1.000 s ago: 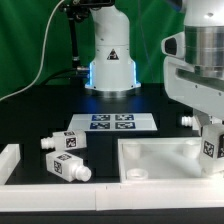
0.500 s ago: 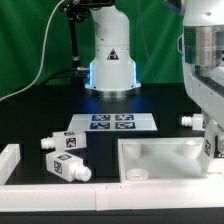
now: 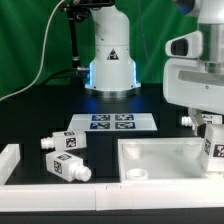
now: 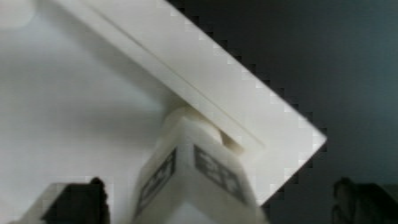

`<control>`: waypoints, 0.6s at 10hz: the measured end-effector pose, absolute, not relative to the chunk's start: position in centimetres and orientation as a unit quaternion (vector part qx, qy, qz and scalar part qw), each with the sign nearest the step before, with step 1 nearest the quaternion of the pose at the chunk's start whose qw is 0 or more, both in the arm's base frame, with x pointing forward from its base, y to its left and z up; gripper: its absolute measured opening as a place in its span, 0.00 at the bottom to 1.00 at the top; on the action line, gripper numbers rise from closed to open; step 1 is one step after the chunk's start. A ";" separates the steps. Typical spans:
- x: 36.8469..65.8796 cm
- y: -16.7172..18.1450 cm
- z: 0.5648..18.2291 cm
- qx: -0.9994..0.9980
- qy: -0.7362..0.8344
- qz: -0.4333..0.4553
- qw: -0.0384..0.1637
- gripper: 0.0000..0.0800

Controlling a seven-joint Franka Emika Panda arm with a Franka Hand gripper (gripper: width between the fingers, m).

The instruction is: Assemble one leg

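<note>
A white leg point(image 3: 210, 148) with a square tag stands upright at the right corner of the white tabletop point(image 3: 160, 158). My gripper point(image 3: 212, 138) is over it with a finger on each side. In the wrist view the leg point(image 4: 199, 165) rises between the two dark fingertips point(image 4: 71, 205), with a gap on both sides, so the gripper point(image 4: 217, 208) is open around it. Two more legs point(image 3: 68, 143) point(image 3: 68, 168) lie on the table at the exterior view's left. A further leg point(image 3: 188, 120) lies behind the tabletop.
The marker board point(image 3: 112, 122) lies flat in the middle of the table in front of the arm's base point(image 3: 110, 70). A white bar point(image 3: 8, 160) stands at the exterior view's left edge, and a white rail point(image 3: 60, 198) runs along the front.
The hand has turned about its upright axis over the leg, swinging to the exterior view's right and then back. The leg at the tabletop's corner has stayed in place.
</note>
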State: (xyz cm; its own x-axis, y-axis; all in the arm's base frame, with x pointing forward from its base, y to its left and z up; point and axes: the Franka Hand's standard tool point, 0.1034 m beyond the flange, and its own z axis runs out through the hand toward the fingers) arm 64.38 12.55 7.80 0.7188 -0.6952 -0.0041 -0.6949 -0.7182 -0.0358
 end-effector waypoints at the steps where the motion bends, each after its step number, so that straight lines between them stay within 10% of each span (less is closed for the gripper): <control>1: 64.4 12.3 7.8 -0.938 0.346 -0.005 0.017 0.81; 6: 64.6 11.9 7.8 -0.990 0.140 -0.018 -0.011 0.81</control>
State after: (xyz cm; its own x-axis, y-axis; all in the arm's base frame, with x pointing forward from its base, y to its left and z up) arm 64.57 11.93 7.81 0.9601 -0.2772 0.0379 -0.2780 -0.9605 0.0161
